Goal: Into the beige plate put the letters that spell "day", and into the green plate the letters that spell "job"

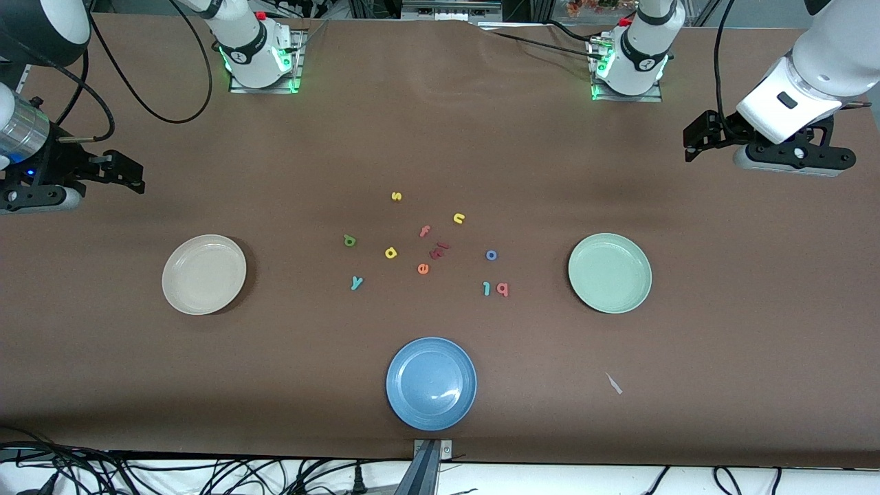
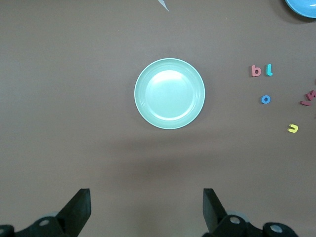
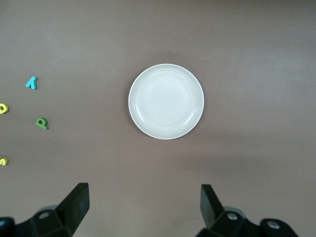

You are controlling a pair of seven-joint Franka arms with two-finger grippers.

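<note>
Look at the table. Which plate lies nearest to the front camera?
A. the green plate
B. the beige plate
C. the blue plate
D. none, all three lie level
C: the blue plate sits lowest in the front view, below the scattered letters, while the beige plate and the green plate lie higher up, toward either end of the table.

The beige plate point(image 1: 204, 273) sits at frame left, the green plate point(image 1: 610, 272) at frame right, the blue plate point(image 1: 431, 383) at lower centre. Between the two side plates, above the blue plate, foam letters point(image 1: 423, 240) lie scattered on the table point(image 1: 722, 357); all three plates hold nothing.
</note>
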